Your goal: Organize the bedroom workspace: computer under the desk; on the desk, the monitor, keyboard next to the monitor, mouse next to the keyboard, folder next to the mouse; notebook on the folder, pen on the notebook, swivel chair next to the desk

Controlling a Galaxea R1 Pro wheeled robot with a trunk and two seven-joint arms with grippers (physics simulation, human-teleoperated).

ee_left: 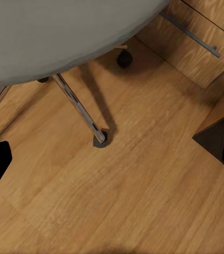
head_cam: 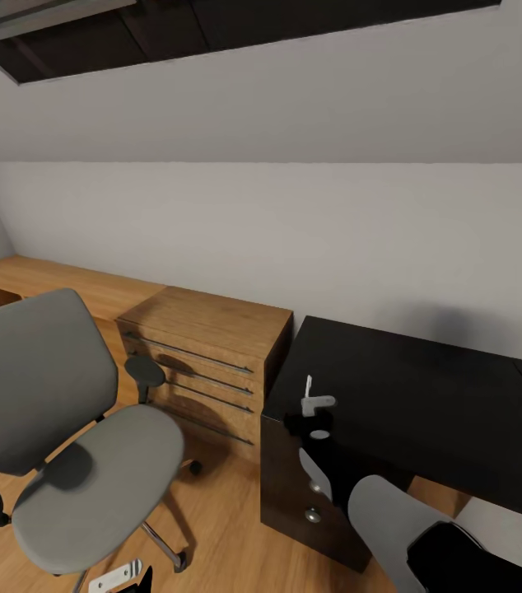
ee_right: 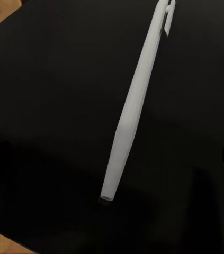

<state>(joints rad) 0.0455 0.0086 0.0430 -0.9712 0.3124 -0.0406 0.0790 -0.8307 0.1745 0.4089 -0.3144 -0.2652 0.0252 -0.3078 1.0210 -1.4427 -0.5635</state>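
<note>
Now: open gripper over the desk corner.
Open over the pen point(ee_right: 135, 103), the right gripper point(head_cam: 317, 412) hangs above the black desk point(head_cam: 426, 403), its fingers hard to make out; the swivel chair point(head_cam: 63, 436) stands near. A clumsy grasp could knock the pen, letting it roll off the edge.

Soft even light, faint shadows, slightly blurry renders.

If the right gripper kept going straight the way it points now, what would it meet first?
Most likely the black top of the desk. The right wrist view looks along the pen straight onto that dark surface, with nothing else between. How far off the surface lies is unclear. The right gripper hangs over the desk's near-left corner.
</note>
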